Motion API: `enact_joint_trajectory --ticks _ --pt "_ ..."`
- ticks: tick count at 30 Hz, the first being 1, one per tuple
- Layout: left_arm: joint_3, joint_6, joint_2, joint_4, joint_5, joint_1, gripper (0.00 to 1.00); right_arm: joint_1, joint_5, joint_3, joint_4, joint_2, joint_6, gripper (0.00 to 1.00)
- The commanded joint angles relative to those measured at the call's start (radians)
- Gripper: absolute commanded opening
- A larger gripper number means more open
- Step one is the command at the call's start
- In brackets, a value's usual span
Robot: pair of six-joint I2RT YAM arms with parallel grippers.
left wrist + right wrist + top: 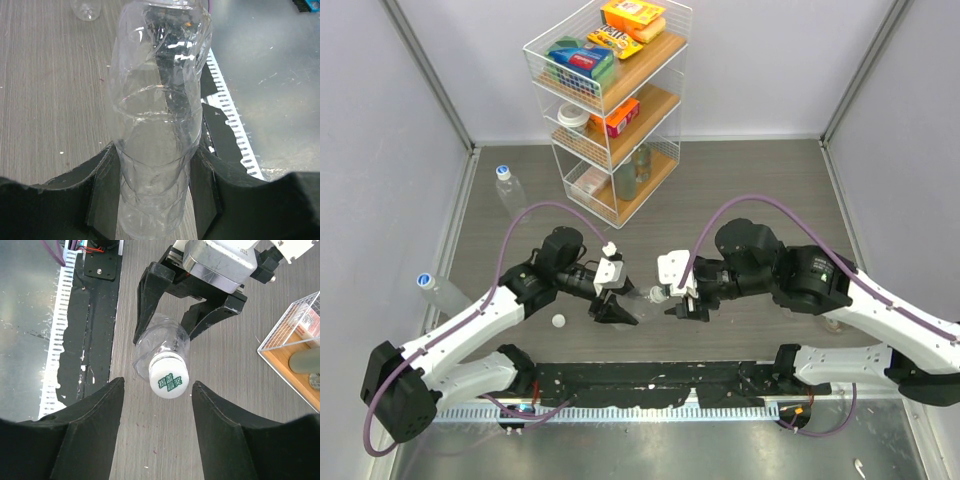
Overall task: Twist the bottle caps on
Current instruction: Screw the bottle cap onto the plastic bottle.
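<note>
One bottle (157, 125) is clenched in left gripper (154, 190), right gripper (158, 385) spread astride its cap (169, 377).

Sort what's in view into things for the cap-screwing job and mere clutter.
Job: clear bottle in the left gripper; white cap on its neck, between the open right gripper's fingers; loose white cap nearby; two blue-capped bottles standing at the left.
Lying about: wire shelf rack; the snack boxes on it.

Left wrist view's top edge cuts off the bottle (157, 125).
</note>
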Motion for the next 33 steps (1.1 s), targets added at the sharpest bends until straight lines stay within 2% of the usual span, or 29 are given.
enact_joint_trajectory --ticks 1,7,13,20,23,29,33 --pt "0.035 0.011 -0.001 0.012 0.031 0.005 0.01 0.006 -0.002 0.045 0.019 0.006 0.024 0.59" --pt "0.035 0.011 0.0 0.016 0.03 0.005 0.01 0.008 -0.003 0.048 0.02 0.011 0.032 0.59" --pt "0.035 -0.01 0.005 0.036 0.018 0.005 0.0 0.006 -0.008 0.051 0.023 0.023 0.05 0.52" --pt "0.017 -0.039 -0.026 0.076 -0.013 0.005 0.0 0.006 -0.002 0.052 0.023 0.035 0.066 0.33" --pt "0.01 -0.048 -0.052 0.082 -0.031 0.005 0.0 0.006 0.012 0.052 0.023 0.035 0.067 0.32" --pt "-0.009 -0.142 -0.104 0.147 -0.2 0.005 0.0 0.006 0.064 0.043 0.029 0.054 0.138 0.19" --pt "-0.005 -0.173 -0.13 0.16 -0.318 0.004 0.0 0.006 0.158 0.023 0.078 0.081 0.32 0.09"
